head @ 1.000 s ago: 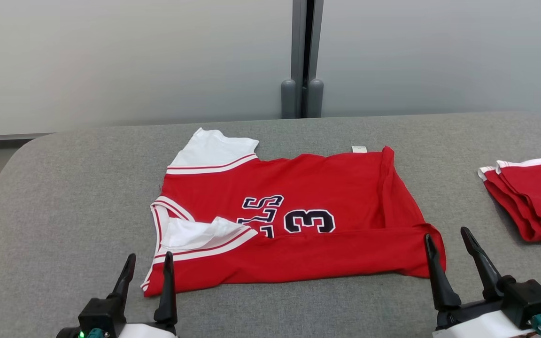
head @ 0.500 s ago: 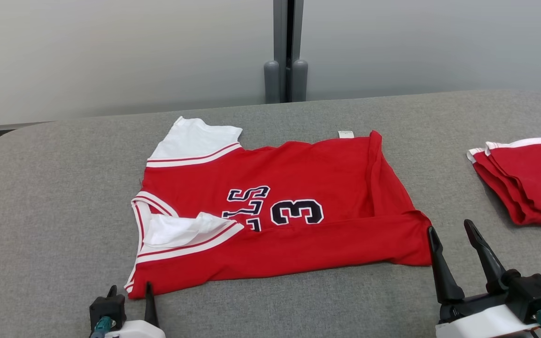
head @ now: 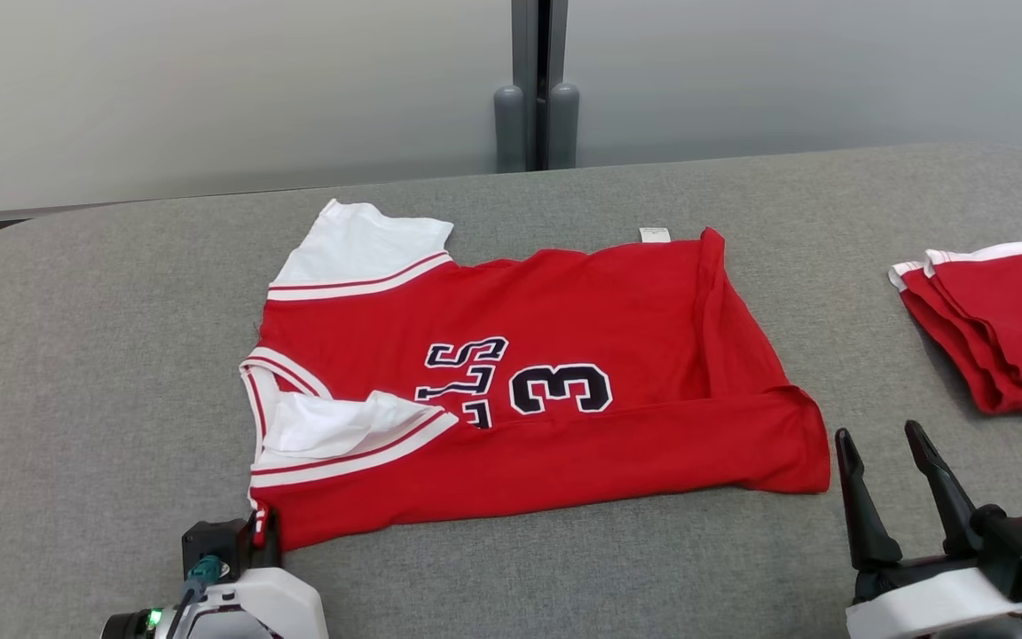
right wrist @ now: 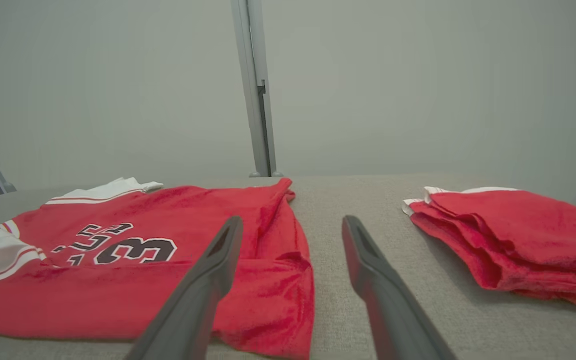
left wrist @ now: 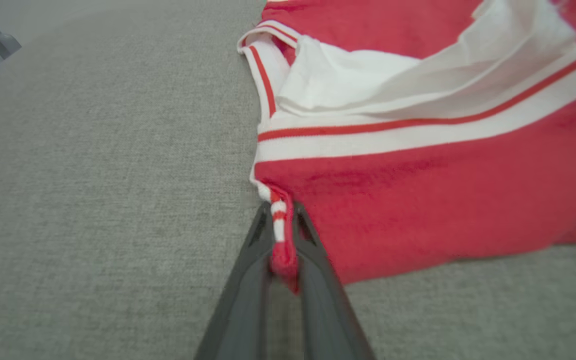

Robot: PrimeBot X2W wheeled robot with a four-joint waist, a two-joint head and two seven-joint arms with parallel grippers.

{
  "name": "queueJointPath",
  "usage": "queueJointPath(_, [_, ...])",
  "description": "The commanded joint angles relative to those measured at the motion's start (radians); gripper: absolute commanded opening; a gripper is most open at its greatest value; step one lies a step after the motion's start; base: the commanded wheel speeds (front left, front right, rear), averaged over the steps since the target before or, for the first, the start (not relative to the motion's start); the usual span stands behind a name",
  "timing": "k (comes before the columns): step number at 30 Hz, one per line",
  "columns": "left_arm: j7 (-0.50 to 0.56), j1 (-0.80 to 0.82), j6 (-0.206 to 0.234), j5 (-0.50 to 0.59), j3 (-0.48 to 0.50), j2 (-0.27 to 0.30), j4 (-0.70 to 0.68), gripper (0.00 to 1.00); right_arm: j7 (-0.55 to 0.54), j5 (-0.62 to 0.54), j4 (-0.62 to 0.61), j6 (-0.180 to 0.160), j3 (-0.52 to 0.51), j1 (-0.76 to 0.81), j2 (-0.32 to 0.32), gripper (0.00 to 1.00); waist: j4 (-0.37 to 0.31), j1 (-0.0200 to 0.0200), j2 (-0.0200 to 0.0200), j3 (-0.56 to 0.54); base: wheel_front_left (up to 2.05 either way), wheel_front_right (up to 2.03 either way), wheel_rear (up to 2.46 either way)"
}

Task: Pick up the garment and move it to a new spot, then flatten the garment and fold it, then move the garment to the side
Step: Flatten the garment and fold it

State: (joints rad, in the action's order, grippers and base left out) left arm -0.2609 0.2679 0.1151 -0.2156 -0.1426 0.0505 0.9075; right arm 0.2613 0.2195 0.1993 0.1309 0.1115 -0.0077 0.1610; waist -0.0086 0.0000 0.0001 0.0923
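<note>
Tally from my station: one red jersey [head: 564, 373] laid out, one folded red pile [head: 999, 328] whose pieces I cannot number, one grey table [head: 103, 355], two grey posts [head: 509, 124] at the back, and two pincers, my left gripper [head: 261, 524] and right gripper [head: 878, 432].

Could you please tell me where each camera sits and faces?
Head: head-mounted, facing down at a red fabric jersey on a grey cloth table; left pincer, right pincer below.
Left wrist: along the left pincer, shut on the jersey's striped corner.
Right wrist: along the open right pincer, across the table.
Shared by head and right wrist: folded red cloth pile.
</note>
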Motion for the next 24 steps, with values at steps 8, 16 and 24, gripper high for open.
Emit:
queueJointPath(8, [-0.004, -0.016, 0.0, 0.013, -0.021, 0.005, -0.163, 0.0, -0.061, 0.077, 0.23, 0.0, -0.048, -0.096, -0.01, 1.0, 0.076, 0.0, -0.0001, 0.01, 0.0, 0.0, 0.0])
queueJointPath(16, [-0.005, -0.064, -0.003, 0.028, -0.058, 0.003, -0.329, 0.0, -0.131, 0.125, 0.441, 0.0, -0.095, -0.203, -0.024, 1.0, 0.136, 0.0, -0.0001, 0.022, 0.0, 0.0, 0.0])
queueJointPath(24, [-0.005, -0.077, 0.013, 0.028, -0.071, 0.003, -0.397, 0.0, -0.175, 0.162, 0.602, 0.0, -0.093, -0.28, -0.029, 1.0, 0.161, 0.0, -0.0001, 0.029, 0.0, 0.0, 0.0])
